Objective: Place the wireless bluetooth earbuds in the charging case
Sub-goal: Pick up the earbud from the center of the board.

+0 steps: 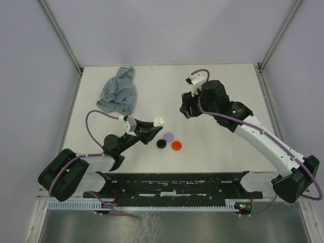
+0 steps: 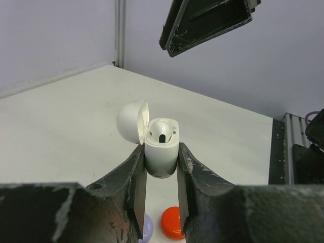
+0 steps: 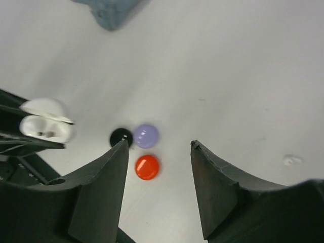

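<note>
The left gripper is clamped on the white charging case, whose lid is open with what looks like a white earbud seated inside, while the right gripper hangs empty with jaws apart at two o'clock from it.

Setting: robotics lab, enclosed test cell. Evidence: plain white flat tabletop boxed in by blank pale grey wall panels on bare aluminium corner posts. Black metal base plate at near edge carries left black-and-white robot arm & right black-and-white robot arm, w/ white slotted strip alongside.
</note>
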Available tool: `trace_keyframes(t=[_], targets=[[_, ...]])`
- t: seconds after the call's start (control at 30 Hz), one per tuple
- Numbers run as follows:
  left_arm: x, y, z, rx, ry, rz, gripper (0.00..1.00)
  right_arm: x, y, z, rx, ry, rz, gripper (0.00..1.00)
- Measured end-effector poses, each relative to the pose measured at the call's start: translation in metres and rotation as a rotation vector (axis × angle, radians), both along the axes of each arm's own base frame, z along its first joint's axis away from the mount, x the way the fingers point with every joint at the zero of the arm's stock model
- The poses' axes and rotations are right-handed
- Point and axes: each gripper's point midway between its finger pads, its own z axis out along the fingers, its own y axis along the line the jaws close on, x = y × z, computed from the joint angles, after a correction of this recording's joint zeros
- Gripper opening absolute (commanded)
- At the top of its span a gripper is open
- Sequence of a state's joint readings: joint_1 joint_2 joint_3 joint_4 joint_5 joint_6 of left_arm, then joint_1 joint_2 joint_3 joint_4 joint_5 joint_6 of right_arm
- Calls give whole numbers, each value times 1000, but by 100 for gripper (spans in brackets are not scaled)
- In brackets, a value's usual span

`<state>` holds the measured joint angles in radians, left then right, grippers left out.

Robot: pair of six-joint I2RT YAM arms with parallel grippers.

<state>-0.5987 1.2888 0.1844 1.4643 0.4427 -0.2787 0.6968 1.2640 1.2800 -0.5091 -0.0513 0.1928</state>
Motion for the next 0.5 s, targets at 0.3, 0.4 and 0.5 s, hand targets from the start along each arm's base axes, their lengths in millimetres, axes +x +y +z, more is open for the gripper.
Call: trace_keyframes(t=[0.3,0.4,0.5], targets=[[2,13,0,67,-24,69,3,57,-82,-80,-213,184,-261,64],[1,19,-1,84,-36,95,3,73,-101,-114,-256,271,-312,63],[3,21,-12,118,-19,111,3,88,-121,-147,-270,355,-357,64]])
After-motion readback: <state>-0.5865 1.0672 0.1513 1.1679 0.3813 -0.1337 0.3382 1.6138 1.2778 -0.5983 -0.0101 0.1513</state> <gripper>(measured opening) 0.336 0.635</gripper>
